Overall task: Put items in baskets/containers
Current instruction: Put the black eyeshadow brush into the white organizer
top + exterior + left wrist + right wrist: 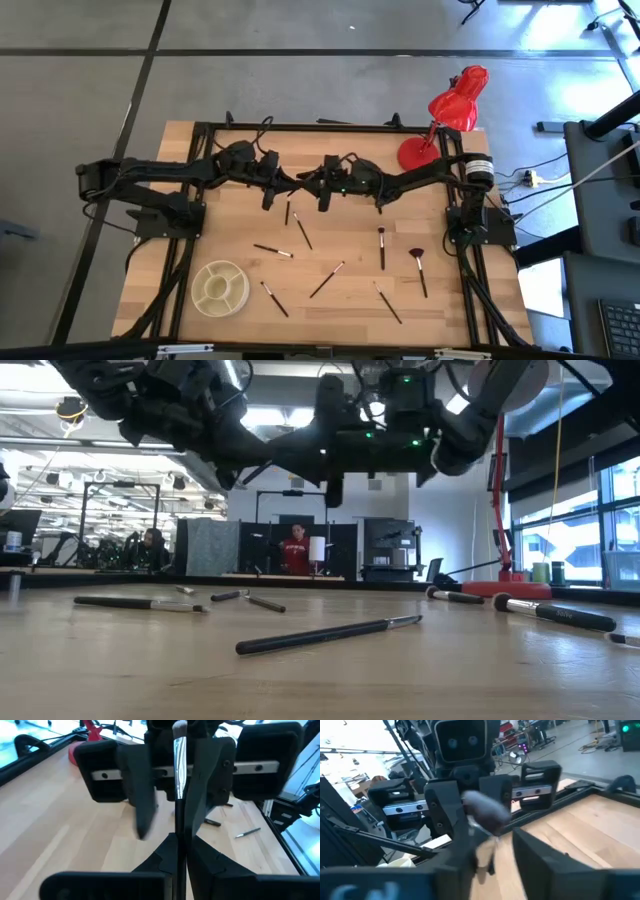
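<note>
Held brush: a slim makeup brush (179,780) with a dark handle and a pale bristle tip, raised over the far middle of the counter, off the wood.
Left pincer: the left pincer (179,837) is clamped on the handle of this brush, its fingers pressed together around it.
Right pincer: the right pincer (497,850) faces the left one head-on, fingers apart, with the bristle end of the brush between them. Whether they touch the brush cannot be told.
Container: the round cream-white container (222,287) with inner dividers stands near the front left corner of the counter. No brush shows inside it.
Loose brushes: eight lie scattered flat on the wood, apart from one another. Among them, one (274,298) is just beside the container, one (327,280) lies at mid-counter, and a fan-tipped brush (418,270) with a reddish tip lies to the right.
Counter: the counter (150,250) is light wood in planks, bare between the brushes, with black frame rails along both sides.
Lamp: a red desk lamp (455,100) stands at the far right corner, its round base on the wood.
Room: grey floor with dark lines around the counter. Level across it are an open workshop with ceiling lights, windows on the right, and a person in a red top (295,552) at a distant bench.
</note>
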Controlling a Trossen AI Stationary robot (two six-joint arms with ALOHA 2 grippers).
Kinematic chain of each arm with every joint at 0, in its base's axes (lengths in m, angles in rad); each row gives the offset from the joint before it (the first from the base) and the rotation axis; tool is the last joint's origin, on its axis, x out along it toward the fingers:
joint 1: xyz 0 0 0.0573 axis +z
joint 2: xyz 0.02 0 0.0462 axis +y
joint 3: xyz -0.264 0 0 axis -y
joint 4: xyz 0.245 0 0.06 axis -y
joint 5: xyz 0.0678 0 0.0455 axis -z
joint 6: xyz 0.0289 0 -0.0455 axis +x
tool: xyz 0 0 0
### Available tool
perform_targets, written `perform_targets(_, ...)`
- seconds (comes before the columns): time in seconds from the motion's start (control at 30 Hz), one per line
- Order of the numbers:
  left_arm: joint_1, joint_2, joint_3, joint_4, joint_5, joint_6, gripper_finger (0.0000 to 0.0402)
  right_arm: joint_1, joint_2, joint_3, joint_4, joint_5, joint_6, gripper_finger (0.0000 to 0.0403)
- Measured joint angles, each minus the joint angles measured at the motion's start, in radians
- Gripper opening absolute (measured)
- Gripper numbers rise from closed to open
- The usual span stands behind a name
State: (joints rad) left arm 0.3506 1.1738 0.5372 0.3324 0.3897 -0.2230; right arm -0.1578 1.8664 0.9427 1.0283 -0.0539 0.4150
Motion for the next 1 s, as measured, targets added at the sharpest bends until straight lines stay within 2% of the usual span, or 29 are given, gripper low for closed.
perform_targets(0.1, -0.008, -0.027, -0.011, -0.036, -0.010, -0.001, 0.0025, 0.010, 0.012, 0.018, -0.002, 0.001, -0.042, 0.0033)
perform_targets(0.13, -0.010, -0.038, -0.010, -0.066, -0.003, 0.000, 0.0026, 0.016, 0.013, 0.021, -0.004, 0.001, -0.067, 0.0023)
perform_targets(0.23, -0.014, -0.071, -0.009, -0.233, 0.046, 0.002, 0.0035, 0.042, 0.013, 0.050, -0.093, 0.042, -0.134, 0.0023)
perform_targets(0.37, -0.040, -0.112, -0.013, -0.500, 0.047, 0.091, 0.0057, 0.073, 0.015, 0.188, -0.387, 0.148, -0.258, 0.0023)
perform_targets(0.43, -0.044, -0.139, -0.013, -0.614, -0.025, 0.125, 0.0072, 0.099, 0.013, 0.271, -0.546, 0.211, -0.318, 0.0023)
perform_targets(0.5, -0.046, -0.171, -0.013, -0.707, -0.145, 0.139, 0.0085, 0.127, 0.013, 0.339, -0.656, 0.238, -0.354, 0.0023)
perform_targets(0.67, -0.045, -0.241, -0.013, -0.883, -0.567, 0.146, 0.0103, 0.201, 0.017, 0.463, -0.721, 0.194, -0.402, 0.0023)
perform_targets(0.73, -0.045, -0.256, -0.026, -0.888, -0.678, 0.122, 0.0104, 0.220, 0.043, 0.509, -0.721, 0.159, -0.403, 0.0023)
perform_targets(0.8, -0.045, -0.257, -0.046, -0.867, -0.706, 0.099, 0.0102, 0.236, 0.095, 0.567, -0.726, 0.108, -0.402, 0.0023)
perform_targets(1.0, -0.045, -0.246, -0.134, -0.681, -0.657, 0.081, 0.0098, 0.261, 0.301, 0.849, -0.749, -0.111, -0.408, 0.0023)
